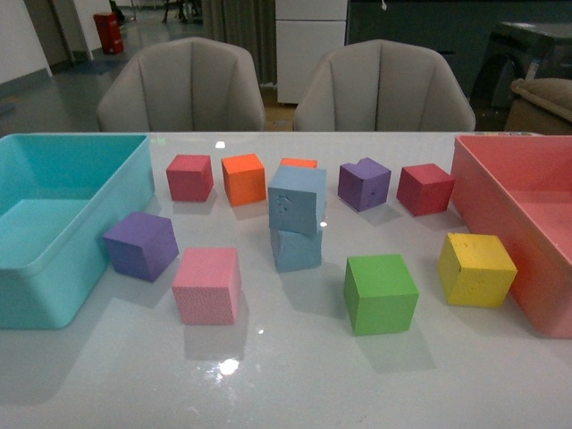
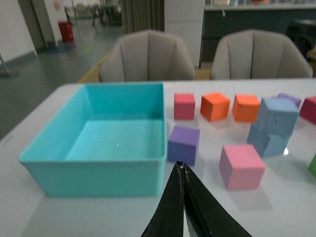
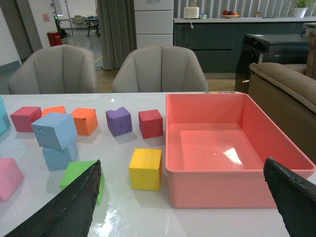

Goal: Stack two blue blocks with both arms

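So the two blue blocks are stacked near the middle of the white table [image 1: 295,375]: the upper blue block [image 1: 297,199] sits on the lower blue block [image 1: 296,249], but it's tilted and twisted a bit, overhanging rather than sitting square. You can see small dents on its front face.

Taking that stack as the reference: a pink cube [image 1: 207,285] is just in front and to the left of it, a purple cube [image 1: 140,245] further left, and beyond that the teal bin [image 1: 54,286]. A green cube [image 1: 381,293] is in front and to the right, a yellow cube [image 1: 476,269] further right, next to the pink-red bin [image 1: 500,192].

Neither arm is touching the stack. The left gripper [image 2: 182,170] has its fingers pressed together with nothing between them. The right gripper [image 3: 182,197] is spread wide, holding nothing.
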